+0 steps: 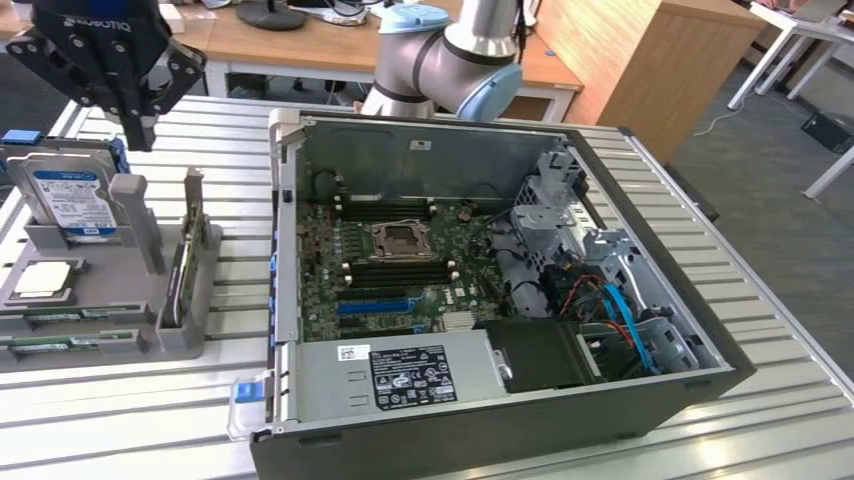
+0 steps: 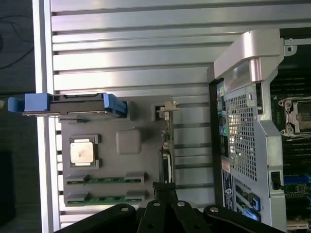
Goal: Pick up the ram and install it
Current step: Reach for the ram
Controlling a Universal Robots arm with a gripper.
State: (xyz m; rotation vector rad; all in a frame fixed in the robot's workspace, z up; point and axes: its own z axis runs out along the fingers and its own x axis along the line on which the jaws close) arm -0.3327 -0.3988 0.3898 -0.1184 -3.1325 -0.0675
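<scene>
Ribbed metal bench (image 1: 134, 410) before wooden desks (image 1: 307, 45) holds open computer case (image 1: 427, 155) and racked ram (image 1: 60, 344); claw (image 1: 138, 135) clenched empty.

Gripper (image 1: 135, 138) base past exterior view's edge

Grey plastic parts holder (image 1: 180, 335) sits at the exterior view's lower left on the ribbed metal worktop (image 1: 134, 420), open black computer case (image 1: 534, 435) to its right; thin green ram sticks (image 1: 67, 343) lie along the holder's front, upright silver hard drive (image 1: 74, 200) behind them
</scene>
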